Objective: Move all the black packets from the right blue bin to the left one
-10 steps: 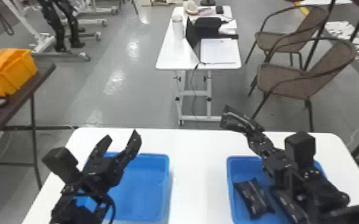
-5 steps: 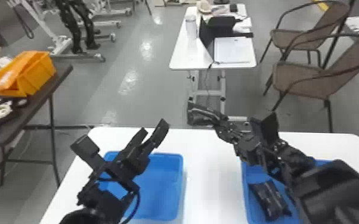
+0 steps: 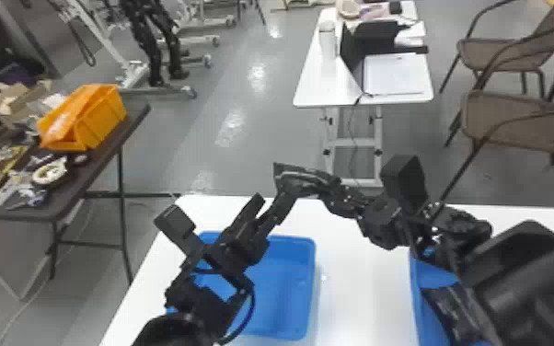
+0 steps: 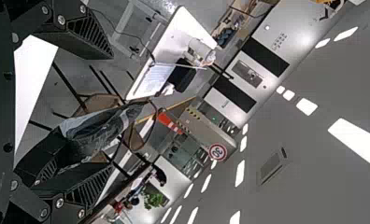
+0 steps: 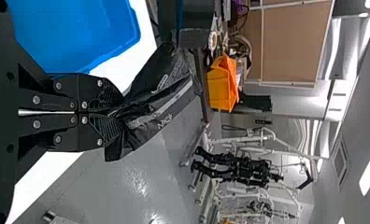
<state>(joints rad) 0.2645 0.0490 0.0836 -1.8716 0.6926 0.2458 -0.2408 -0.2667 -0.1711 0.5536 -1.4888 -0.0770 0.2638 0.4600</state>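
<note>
Black packet clamped in right gripper, shifted leftward from above the right blue bin; now beside left gripper, pincer apart. Transfer advancing; release into left blue bin presumably remains.

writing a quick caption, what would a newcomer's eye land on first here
Likely the black packet, pinched in the right gripper and held up off the white table. Next, probably the bright blue left bin on that table, then the orange tub on the dark table farther left.
</note>
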